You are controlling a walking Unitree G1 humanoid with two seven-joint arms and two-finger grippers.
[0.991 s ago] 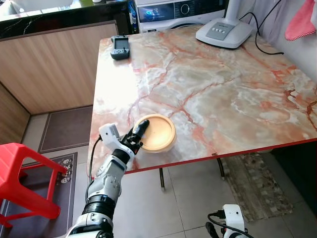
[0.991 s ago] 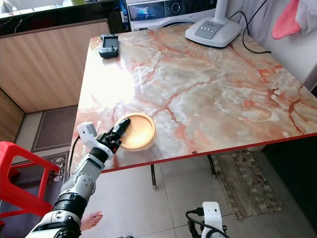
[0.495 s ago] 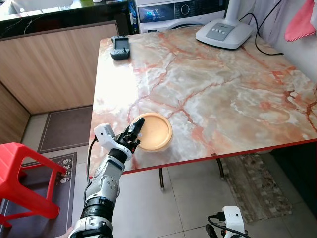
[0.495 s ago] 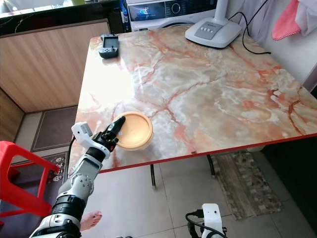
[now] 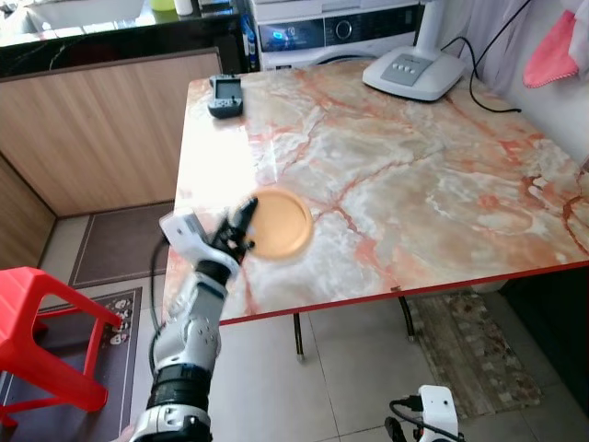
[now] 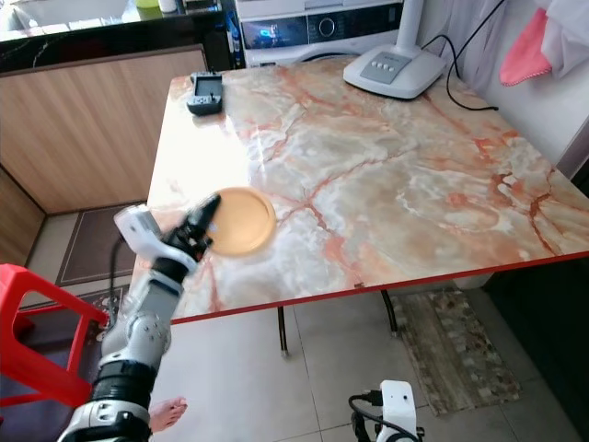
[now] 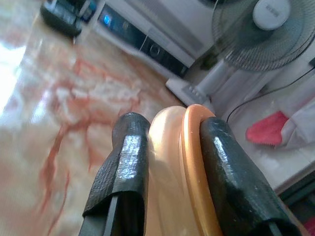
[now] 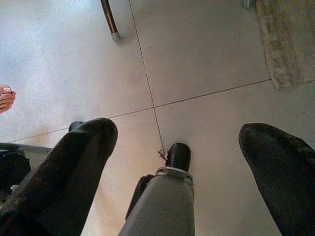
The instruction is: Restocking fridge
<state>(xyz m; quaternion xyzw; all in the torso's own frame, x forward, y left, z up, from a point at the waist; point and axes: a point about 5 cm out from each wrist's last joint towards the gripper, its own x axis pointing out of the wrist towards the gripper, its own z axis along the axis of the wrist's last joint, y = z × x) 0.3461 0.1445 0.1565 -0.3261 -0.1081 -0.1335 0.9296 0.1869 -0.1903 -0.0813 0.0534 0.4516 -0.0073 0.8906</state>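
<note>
Since a second ago the bowl [image 5: 277,223] is up off the table [image 5: 433,184] and tilted, where it sat flat near the front-left edge; the picture is blurred. Left gripper [image 5: 241,230] is clamped on the bowl's near side — the wrist view shows one finger [image 7: 123,162] on top of the lid, one under the bottom. The bowl hangs over the table's left front corner, a hand's width above the marble. Right gripper [image 8: 179,167] hangs idle over the floor, fingers spread, holding nothing. Risk: a one-sided grip on a tilted bowl — it could pivot or slip out during the swing, or clip the table edge.
</note>
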